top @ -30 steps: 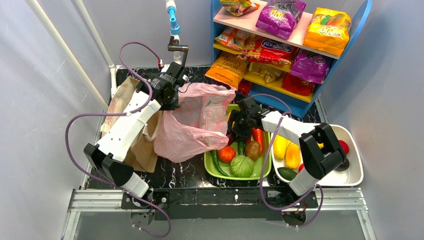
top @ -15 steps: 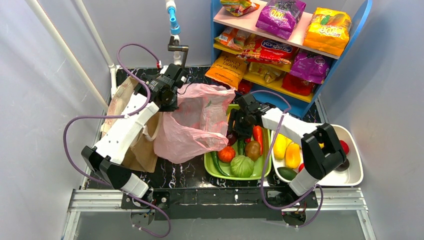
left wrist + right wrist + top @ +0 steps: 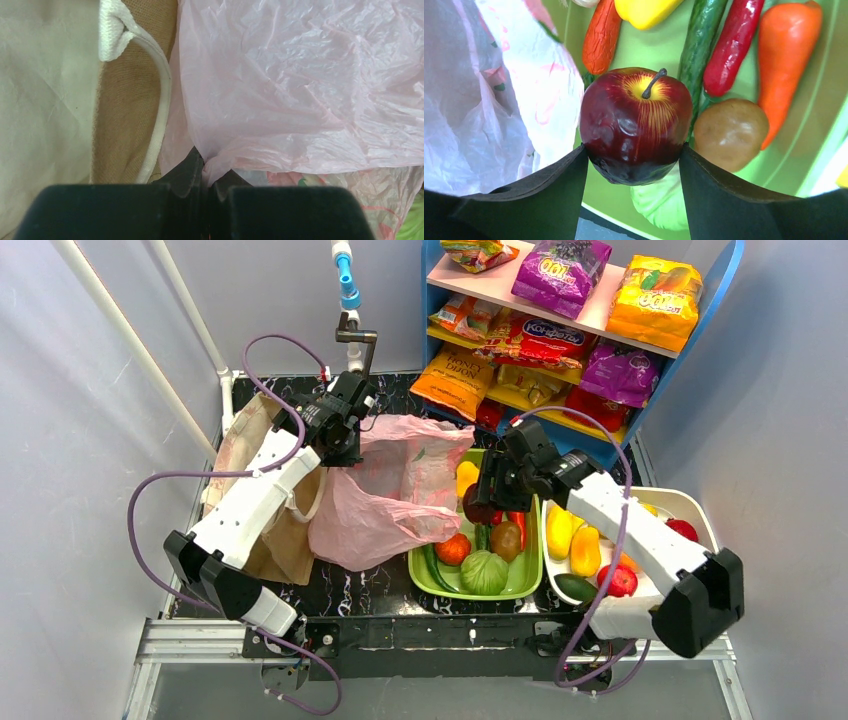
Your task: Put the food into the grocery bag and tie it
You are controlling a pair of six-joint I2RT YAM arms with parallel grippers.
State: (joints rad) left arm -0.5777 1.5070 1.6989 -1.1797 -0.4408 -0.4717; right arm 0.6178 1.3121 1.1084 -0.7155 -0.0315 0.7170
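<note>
The pink grocery bag [image 3: 400,490] lies open and crumpled between the arms, its mouth toward the green tray [image 3: 530,585]. My left gripper [image 3: 345,445] is shut on a pinch of the bag's edge; in the left wrist view the gripper [image 3: 207,167] has pink film [image 3: 300,90] bunched between its shut jaws. My right gripper [image 3: 490,495] is shut on a dark-red apple [image 3: 478,508] and holds it above the tray's left side, beside the bag. In the right wrist view the gripper [image 3: 633,146] clamps the apple [image 3: 634,125] by its sides, stem up.
The green tray holds a tomato [image 3: 453,548], a cabbage [image 3: 484,572], a brown fruit [image 3: 506,539], carrots and a cucumber. A white tray [image 3: 712,590] at right holds yellow and red fruit. A brown paper bag [image 3: 285,545] lies under the left arm. A shelf of snack packets [image 3: 560,335] stands behind.
My right gripper has risen from the green tray with the dark-red apple in it, and the right arm's elbow has swung down to the right. The left gripper keeps its hold on the bag.
</note>
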